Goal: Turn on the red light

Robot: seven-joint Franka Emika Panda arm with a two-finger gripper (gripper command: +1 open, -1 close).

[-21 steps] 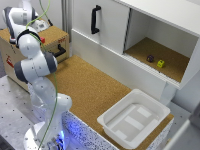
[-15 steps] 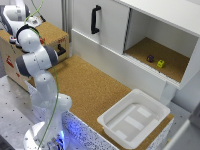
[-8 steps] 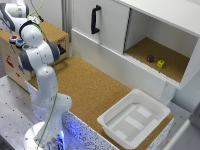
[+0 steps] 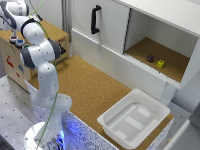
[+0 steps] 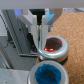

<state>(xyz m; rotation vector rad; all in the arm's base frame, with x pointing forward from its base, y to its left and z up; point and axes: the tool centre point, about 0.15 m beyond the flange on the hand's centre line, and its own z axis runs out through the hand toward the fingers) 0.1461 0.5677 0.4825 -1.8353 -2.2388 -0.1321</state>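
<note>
- Wrist view, nearest: gripper (image 5: pixel 44 41) hangs directly over the red light (image 5: pixel 51 48); fingers (image 5: pixel 40 31) stand close together with almost no gap, clenched on nothing, tips at or just above the lamp's red face. Contact cannot be confirmed.
- Red light: one, round, red centre glowing orange, silver rim. Judged rigid, fixed in its mount, not fragile; nothing to lift. Best handled by a straight push on the centre of the face with closed fingertips, not a grip on the rim.
- Blue button (image 5: pixel 49 74): one, same size, just beside the red light; an off-centre push risks hitting it.
- Exterior view: both buttons sit on top of the wooden box (image 4: pixel 59 36) at that view's left, the gripper visible at the far left.
- Mid-field: one white tray (image 4: pixel 111 122) on the cork table (image 4: pixel 95 87).
- Far: one cabinet (image 4: pixel 112 30) with a black handle (image 4: pixel 95 19); open shelf holds one dark object (image 4: pixel 150 58) and one yellow-green cube (image 4: pixel 160 63).
</note>
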